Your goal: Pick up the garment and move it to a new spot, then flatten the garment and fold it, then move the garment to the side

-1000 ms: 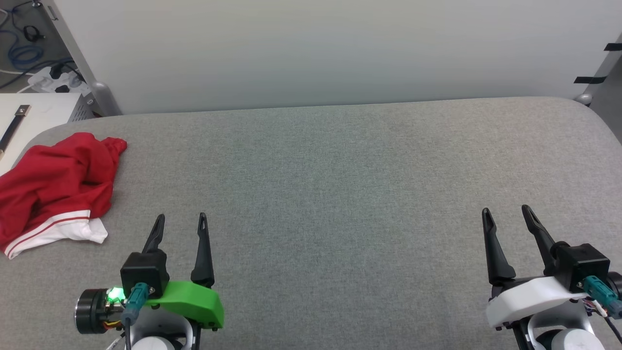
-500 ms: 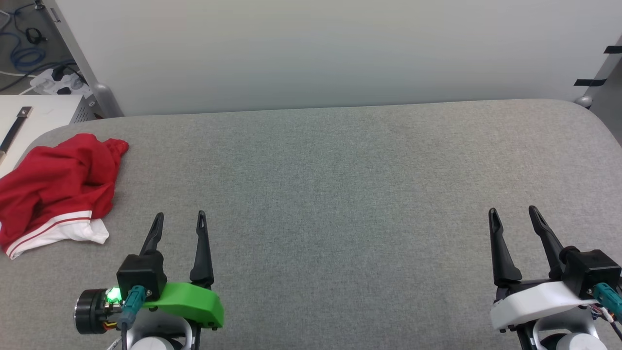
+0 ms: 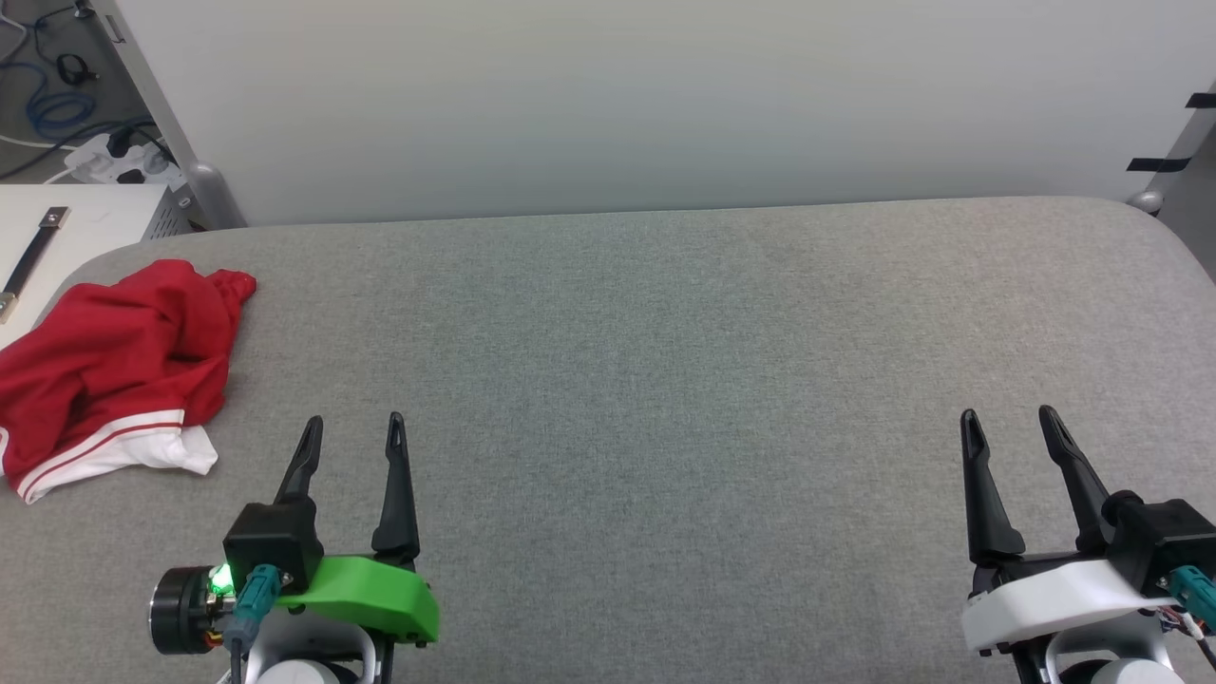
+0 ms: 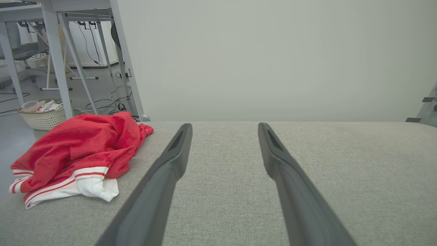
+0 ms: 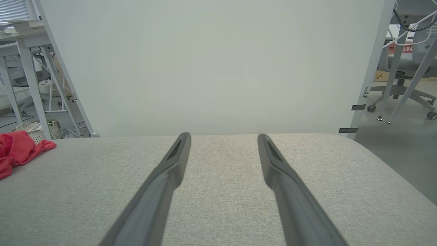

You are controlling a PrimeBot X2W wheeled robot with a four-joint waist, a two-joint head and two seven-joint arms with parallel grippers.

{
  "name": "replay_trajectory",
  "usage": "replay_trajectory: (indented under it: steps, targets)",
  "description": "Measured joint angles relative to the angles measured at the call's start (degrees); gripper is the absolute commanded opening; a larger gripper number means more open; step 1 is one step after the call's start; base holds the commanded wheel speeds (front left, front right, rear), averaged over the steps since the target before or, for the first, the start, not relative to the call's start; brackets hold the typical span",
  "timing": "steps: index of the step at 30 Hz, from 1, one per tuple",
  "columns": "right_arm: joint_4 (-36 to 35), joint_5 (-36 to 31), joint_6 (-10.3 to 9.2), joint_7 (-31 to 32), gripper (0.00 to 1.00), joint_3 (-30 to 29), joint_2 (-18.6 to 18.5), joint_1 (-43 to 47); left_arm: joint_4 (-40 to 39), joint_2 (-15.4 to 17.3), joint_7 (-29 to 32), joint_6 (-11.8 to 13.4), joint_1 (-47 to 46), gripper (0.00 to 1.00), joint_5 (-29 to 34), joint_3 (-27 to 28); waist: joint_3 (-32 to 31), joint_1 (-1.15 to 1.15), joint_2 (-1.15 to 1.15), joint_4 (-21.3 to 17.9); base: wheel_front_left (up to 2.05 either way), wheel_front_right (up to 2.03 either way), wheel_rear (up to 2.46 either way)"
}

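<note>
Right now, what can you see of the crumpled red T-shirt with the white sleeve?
The bright red soft-fabric T-shirt lies crumpled in a loose heap at the left end of the grey fabric-covered table. A white sleeve with red-and-white stripe trim pokes out on its near side. Only the table touches it; the open left gripper stands apart.

Grey bench sitting before a white panel.
The panel is standing along the bench's far edge; off the left corner, desk legs, cables and a basket are resting on grey floor, a chair standing beyond the right corner.
</note>
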Motion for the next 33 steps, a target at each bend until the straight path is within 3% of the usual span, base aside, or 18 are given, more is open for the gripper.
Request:
replay_trajectory:
  steps: [33]
  targets:
    - [0.1, 2.3, 0.0, -3.8, 1.0, 0.1, 0.0, 1.6, 2.7, 0.0, -3.9, -0.5, 0.3, 1.0, -0.9, -0.5, 0.4, 0.0, 0.0, 0.5, 0.0, 0.0, 0.0]
